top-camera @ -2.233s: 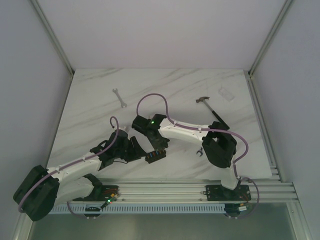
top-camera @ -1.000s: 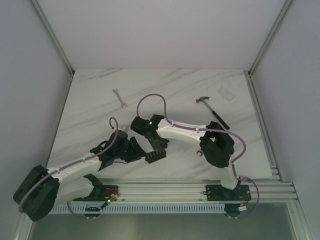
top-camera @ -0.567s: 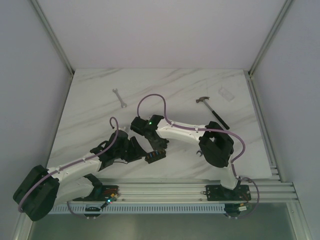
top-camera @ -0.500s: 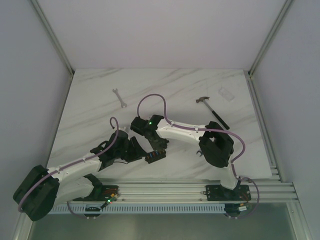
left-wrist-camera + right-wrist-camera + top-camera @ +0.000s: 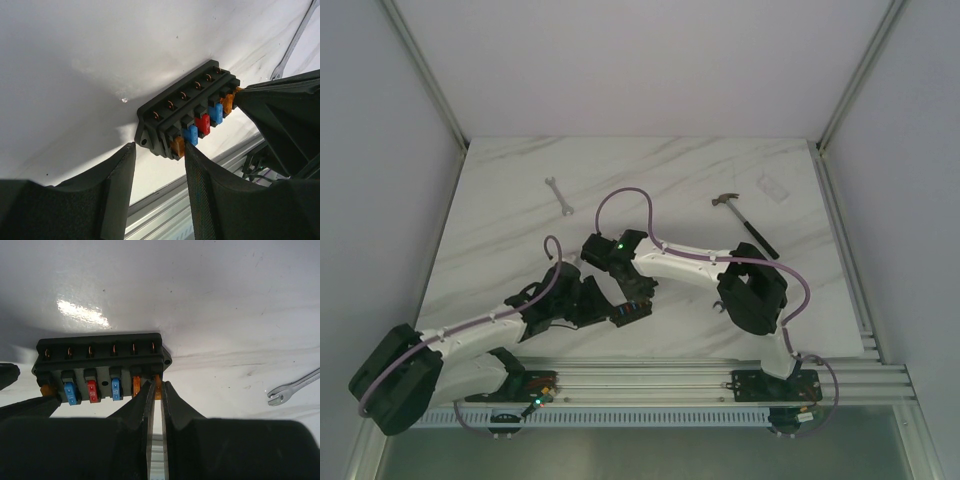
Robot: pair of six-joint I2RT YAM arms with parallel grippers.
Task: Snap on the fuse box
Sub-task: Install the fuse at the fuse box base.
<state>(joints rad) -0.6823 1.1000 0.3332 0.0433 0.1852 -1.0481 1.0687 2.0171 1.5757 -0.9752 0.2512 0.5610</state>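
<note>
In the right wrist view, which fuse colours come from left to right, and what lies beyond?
orange fuse → blue fuse → red fuse → second blue fuse → second orange fuse → last orange fuse → wrench

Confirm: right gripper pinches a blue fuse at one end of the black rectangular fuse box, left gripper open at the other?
No: the right wrist view shows the right gripper pinching an orange fuse, not blue; black rectangular fuse box and open left gripper are correct.
</note>
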